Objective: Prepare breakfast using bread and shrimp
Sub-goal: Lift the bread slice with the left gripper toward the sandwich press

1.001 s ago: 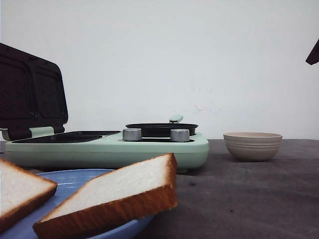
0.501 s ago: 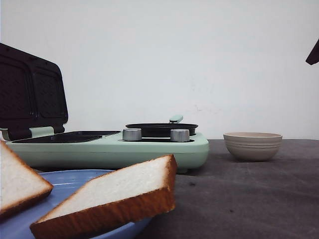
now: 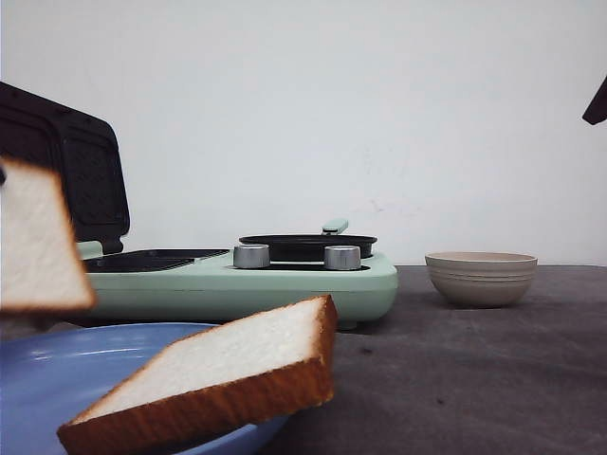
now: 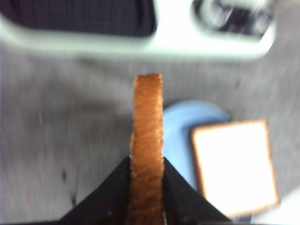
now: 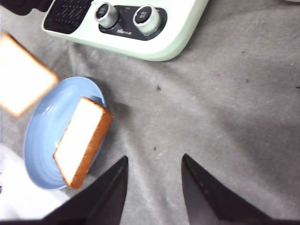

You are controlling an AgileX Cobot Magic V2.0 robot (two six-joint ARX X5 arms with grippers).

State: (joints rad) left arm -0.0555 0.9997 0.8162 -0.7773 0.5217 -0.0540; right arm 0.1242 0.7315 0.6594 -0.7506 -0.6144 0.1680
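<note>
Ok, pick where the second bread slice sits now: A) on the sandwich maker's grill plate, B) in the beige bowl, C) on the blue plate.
C: the loose bread slice rests on the blue plate, while the left gripper holds the other slice between its fingers.

plain white wall (image 3: 379,114), dark grey tabletop (image 3: 493,379)

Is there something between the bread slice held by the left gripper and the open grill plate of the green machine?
Nothing visible blocks it. The left gripper holds the white bread slice lifted above the blue plate, and the mint-green sandwich maker stands with its dark ribbed lid raised.
</note>
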